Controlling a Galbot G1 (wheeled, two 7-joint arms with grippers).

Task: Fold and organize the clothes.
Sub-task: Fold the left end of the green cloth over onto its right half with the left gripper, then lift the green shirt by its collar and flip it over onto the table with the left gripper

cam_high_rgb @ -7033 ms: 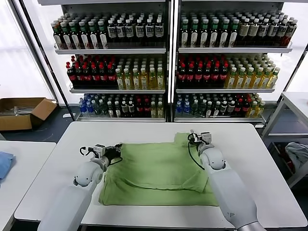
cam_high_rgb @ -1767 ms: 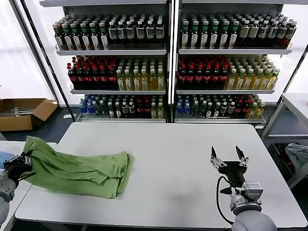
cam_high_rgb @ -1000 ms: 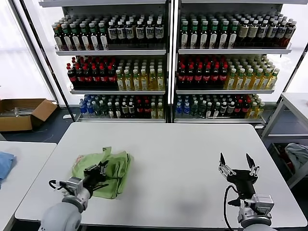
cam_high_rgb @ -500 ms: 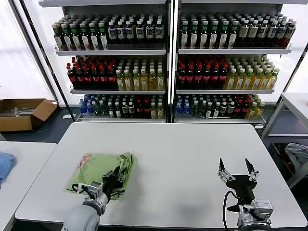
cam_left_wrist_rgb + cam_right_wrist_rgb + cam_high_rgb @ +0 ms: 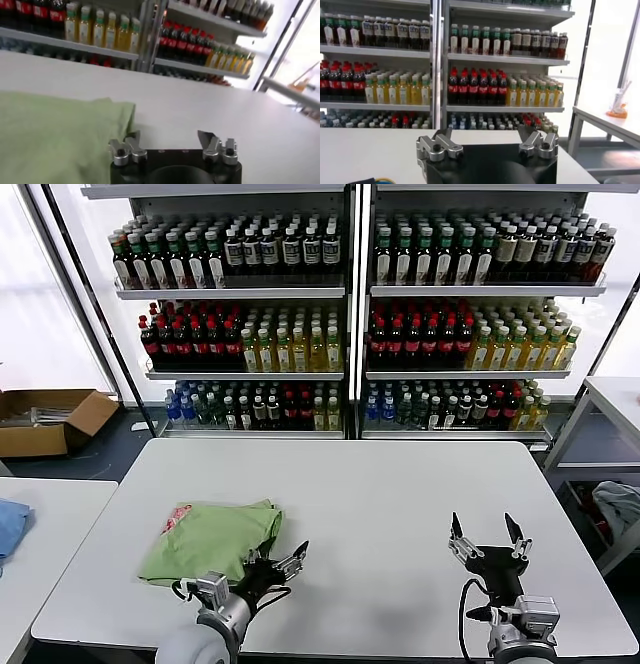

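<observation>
The light green polo shirt (image 5: 210,539) lies folded in a compact pile on the left part of the white table (image 5: 380,494), with a bit of red-and-white print at its far left corner. My left gripper (image 5: 277,562) is open and empty, just right of the shirt near the table's front edge. In the left wrist view the shirt (image 5: 50,135) fills one side beside the open left gripper (image 5: 168,137). My right gripper (image 5: 487,532) is open and empty, raised near the front right of the table; it also shows in the right wrist view (image 5: 486,133).
Shelves of bottled drinks (image 5: 340,314) stand behind the table. A second table with a blue cloth (image 5: 8,524) is at the far left, a cardboard box (image 5: 45,416) on the floor behind it. Another table (image 5: 615,399) stands at the right.
My left gripper has let go of the folded shirt and moved right off it, now open. The shirt has been folded into a compact pile. The right gripper has opened, risen and moved toward the front right.
</observation>
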